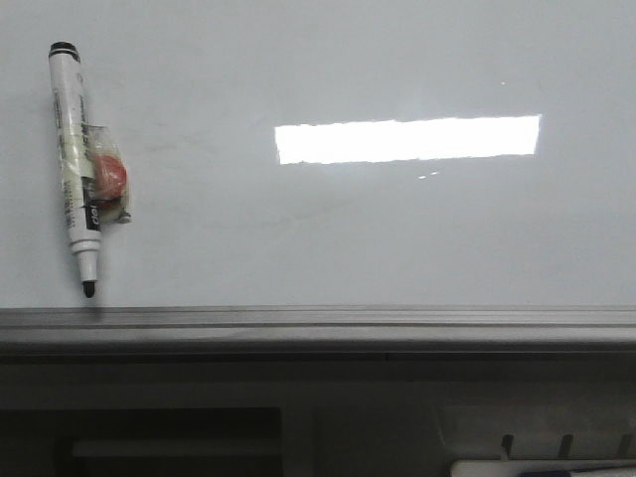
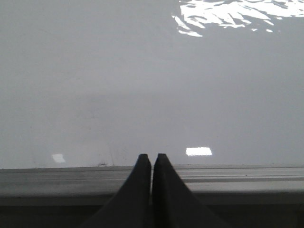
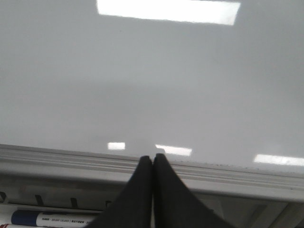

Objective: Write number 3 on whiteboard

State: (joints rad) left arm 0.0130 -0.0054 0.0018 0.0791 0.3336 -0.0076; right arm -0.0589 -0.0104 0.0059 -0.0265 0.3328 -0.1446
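Note:
The whiteboard (image 1: 397, 229) fills the front view, glossy white-grey, with a grey metal edge strip (image 1: 318, 323) along its near side. No number 3 shows on it. A white marker pen (image 1: 78, 164) with a bare black tip lies on the board at the left, tip toward the edge strip, a red piece taped to its side. Neither gripper shows in the front view. My left gripper (image 2: 152, 156) is shut and empty over the board's edge strip (image 2: 237, 178). My right gripper (image 3: 153, 156) is shut and empty over the edge strip (image 3: 57, 159).
A bright rectangular light reflection (image 1: 407, 139) lies on the board's middle. Below the edge strip a dark shelf holds a marker with a blue band (image 3: 42, 218), also glimpsed at the front view's lower right (image 1: 537, 469).

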